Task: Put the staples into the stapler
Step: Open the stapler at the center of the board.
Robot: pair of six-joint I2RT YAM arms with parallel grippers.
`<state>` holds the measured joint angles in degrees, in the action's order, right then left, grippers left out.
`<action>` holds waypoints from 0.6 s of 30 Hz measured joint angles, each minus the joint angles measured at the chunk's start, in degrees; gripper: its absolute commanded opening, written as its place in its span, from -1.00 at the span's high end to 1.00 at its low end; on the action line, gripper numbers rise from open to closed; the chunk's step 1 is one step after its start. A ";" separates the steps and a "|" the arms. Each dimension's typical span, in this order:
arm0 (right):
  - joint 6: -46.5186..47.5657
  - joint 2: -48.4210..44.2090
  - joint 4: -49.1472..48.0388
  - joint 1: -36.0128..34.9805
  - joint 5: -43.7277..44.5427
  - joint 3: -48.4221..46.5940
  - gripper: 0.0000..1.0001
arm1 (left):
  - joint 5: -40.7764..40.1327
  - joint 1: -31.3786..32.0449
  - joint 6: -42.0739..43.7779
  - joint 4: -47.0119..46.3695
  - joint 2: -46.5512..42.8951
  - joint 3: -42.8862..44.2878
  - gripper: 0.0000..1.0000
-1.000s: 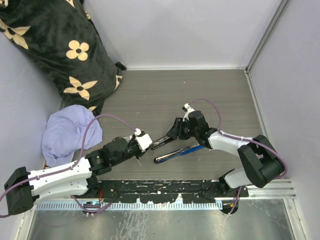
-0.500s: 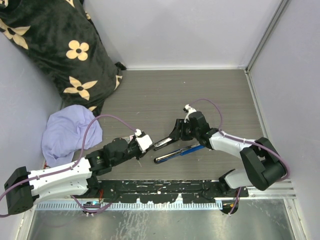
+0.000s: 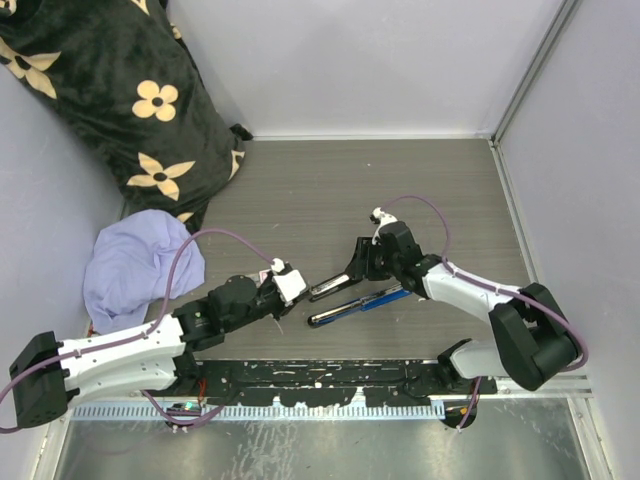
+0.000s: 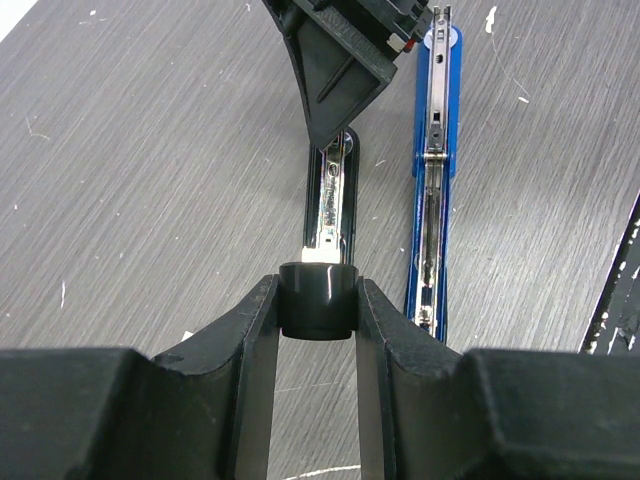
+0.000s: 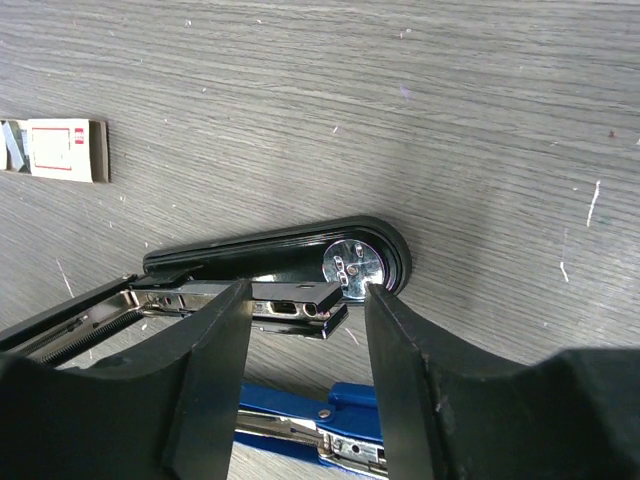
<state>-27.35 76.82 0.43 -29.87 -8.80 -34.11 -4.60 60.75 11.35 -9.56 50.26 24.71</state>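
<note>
A black stapler (image 4: 330, 195) lies opened with its base on the table, its chrome magazine facing up. My left gripper (image 4: 318, 290) is shut on its black rear end (image 3: 300, 291). My right gripper (image 5: 307, 295) stands open astride the front tip of the magazine (image 5: 295, 300), above the stapler's base and its round anvil plate (image 5: 352, 266). There is a gap between that tip and the right finger (image 5: 420, 380). The staples, a small white box with a red label (image 5: 57, 150), lie on the table apart from both grippers.
A blue stapler (image 3: 358, 304) lies open right beside the black one, on its near side. A lilac cloth (image 3: 135, 265) and a black flowered cushion (image 3: 120, 90) fill the left and far-left of the table. Walls close off the far and right sides.
My right gripper's jaws have spread wider around the front of the black stapler. The left gripper keeps the same hold and has not moved.
</note>
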 measured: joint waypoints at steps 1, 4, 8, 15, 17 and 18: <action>0.20 -0.46 0.17 0.00 0.15 0.11 0.06 | 0.07 0.02 0.02 -0.15 0.15 0.00 0.99; 0.55 -1.84 1.20 0.02 0.26 0.46 0.14 | 0.52 0.11 0.02 -0.68 0.63 0.00 0.99; 0.68 -2.34 1.95 0.07 0.68 0.61 0.27 | 0.79 0.24 0.04 -1.38 1.14 0.02 0.99; 0.46 -2.12 3.39 0.09 1.20 -0.13 0.26 | 0.76 0.24 0.04 -1.55 1.27 0.02 1.00; 0.46 -1.75 4.09 0.09 1.31 -0.55 0.26 | 0.68 0.24 0.02 -1.55 1.27 0.02 0.99; 0.44 -1.51 4.37 0.09 1.38 -0.81 0.26 | 0.50 0.24 -0.02 -1.53 1.27 0.00 0.99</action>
<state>-26.92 75.31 4.80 -29.78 -7.42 -34.92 -4.10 60.99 11.33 -11.09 51.53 24.71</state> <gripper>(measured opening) 0.448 0.317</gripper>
